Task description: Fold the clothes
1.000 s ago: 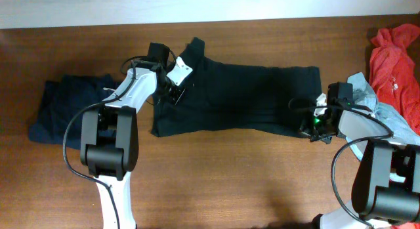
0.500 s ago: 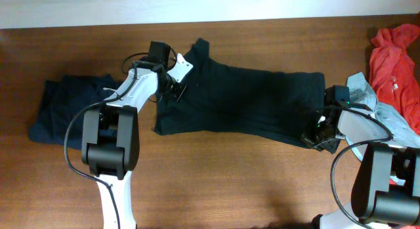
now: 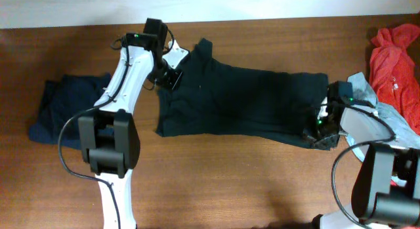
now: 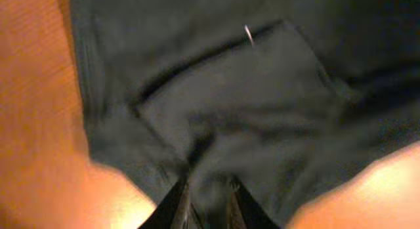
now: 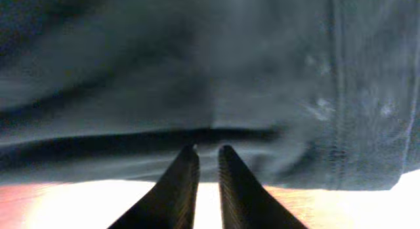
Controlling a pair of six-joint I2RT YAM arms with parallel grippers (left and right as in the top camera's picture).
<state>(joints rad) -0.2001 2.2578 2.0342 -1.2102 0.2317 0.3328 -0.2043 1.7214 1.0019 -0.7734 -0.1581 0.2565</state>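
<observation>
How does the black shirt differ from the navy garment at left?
The large black cloth shirt lies spread wide in the middle; the dark navy cloth garment sits in a compact heap. The shirt covers far more area than the navy garment, which looks bluer. Both: dark soft cloth on the wooden table.

The spread shirt [image 3: 243,101] lies across the middle of the table [image 3: 230,183], nearer its far edge. My left gripper [image 3: 167,78] sits at the shirt's far left corner, my right gripper [image 3: 319,129] at its near right corner. A folded garment [image 3: 65,107] lies by the left edge. At the right edge, one crumpled garment [image 3: 397,58] fills the far corner, with another garment [image 3: 380,111] before it, partly under my right arm.
</observation>
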